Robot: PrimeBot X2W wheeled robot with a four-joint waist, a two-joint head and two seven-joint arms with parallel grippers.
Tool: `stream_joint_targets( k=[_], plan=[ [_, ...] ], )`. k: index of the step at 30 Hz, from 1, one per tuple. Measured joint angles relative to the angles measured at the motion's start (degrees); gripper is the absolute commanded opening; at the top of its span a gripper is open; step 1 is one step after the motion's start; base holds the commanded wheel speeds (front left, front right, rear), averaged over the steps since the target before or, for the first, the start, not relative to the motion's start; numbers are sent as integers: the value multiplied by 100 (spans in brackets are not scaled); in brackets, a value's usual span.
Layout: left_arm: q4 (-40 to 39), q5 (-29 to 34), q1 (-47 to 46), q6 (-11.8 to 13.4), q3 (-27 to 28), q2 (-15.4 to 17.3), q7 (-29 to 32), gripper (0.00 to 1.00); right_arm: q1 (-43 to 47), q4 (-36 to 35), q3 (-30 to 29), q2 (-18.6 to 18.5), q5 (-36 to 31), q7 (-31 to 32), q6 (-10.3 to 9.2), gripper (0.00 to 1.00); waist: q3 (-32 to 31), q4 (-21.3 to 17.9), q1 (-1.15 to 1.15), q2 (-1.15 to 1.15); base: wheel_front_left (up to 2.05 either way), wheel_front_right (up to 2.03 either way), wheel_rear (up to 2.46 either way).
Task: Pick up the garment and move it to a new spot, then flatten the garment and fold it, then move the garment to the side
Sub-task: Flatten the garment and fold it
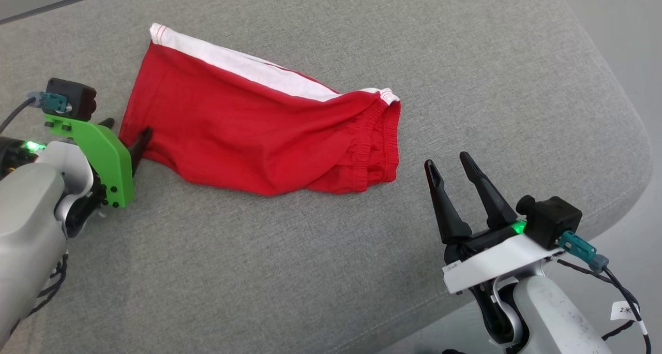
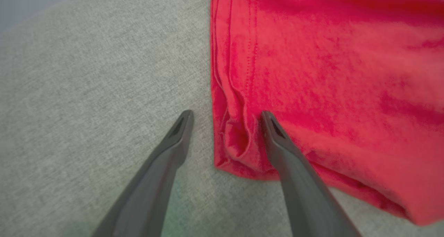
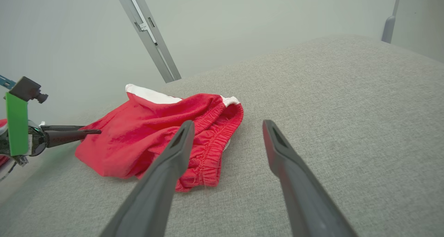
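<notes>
Head view: ok so a grey woven-fabric cushion takes up most of it, and everything sits on that.
left end effector: far left, under a bright green plastic bracket with a small black camera on top. The two dark fingers are spread wide with nothing clamped. The tips are right at the left edge of the red fabric shorts, which have a white side stripe and an elastic waistband.
left wrist view: the left end effector straddles the hem corner. One finger is over bare cushion and the other lies over the red cloth. The corner is bunched into a small fold between them.
shorts: middle of the cushion, lying on a diagonal. The hem end is far left, the waistband end is nearer and to the right, and the white stripe runs along the far edge. Mostly flat, a bit rumpled near the waistband.
right end effector: lower right, near the cushion's front edge, on a white bracket. Fingers are wide apart and empty, clear of the shorts.
right wrist view: the right end effector points past the waistband, with the left end effector at the far side of the cloth.
</notes>
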Motion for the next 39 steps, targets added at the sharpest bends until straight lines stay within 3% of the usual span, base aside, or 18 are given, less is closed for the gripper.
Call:
stream_joint_targets(
  k=[2,3,7,14,24,38,39],
  plan=[
    [-80,-157,48,1,-5,-1,62,4,-1,14,-8,0,1,0,0,100,-24,13,0,0,0,0,0],
    [-137,-207,68,2,-7,0,67,0,0,25,-13,0,1,0,1,100,-44,21,0,0,0,0,0],
    [-224,-313,182,2,-63,-23,-5,0,7,56,-21,-21,2,0,1,100,-153,58,0,0,0,0,0],
    [-330,-598,575,2,-4,-132,-724,0,172,141,-153,-31,-2,0,1,100,-467,170,0,0,0,0,0],
    [-722,-923,1453,1,-11,-285,-1579,0,745,336,-392,-149,-44,0,1,100,-1107,666,0,0,0,0,0],
    [-913,-1122,2430,1,18,-391,-1892,0,1204,390,-506,-286,-8,1,1,100,-1772,1258,0,0,0,0,0],
    [-868,-1114,2475,13,57,-437,-1903,32,1204,391,-499,-289,-8,9,0,100,-1796,1264,0,0,0,0,0]
  ],
)
